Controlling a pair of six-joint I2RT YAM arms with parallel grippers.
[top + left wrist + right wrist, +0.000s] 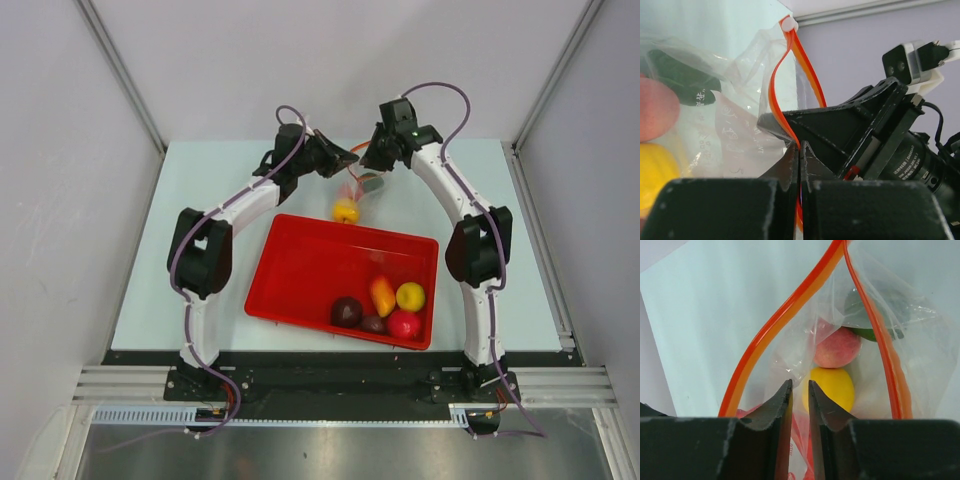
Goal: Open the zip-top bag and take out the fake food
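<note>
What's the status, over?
Left gripper shut on zip-top bag. Right gripper nearly shut at its mouth, grip unclear. Fake food inside; nothing in the way.

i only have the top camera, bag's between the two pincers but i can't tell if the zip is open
observer: It is. In the right wrist view the two orange strips of the zip-top bag stand well apart, so the mouth gapes.
operator: what's inside it
observer: A pink fruit touching a yellow fruit, with a dark green piece behind them.
operator: does the left pincer have hold of it
observer: Yes. The left pincer is shut with one orange strip running between its fingers.
</note>
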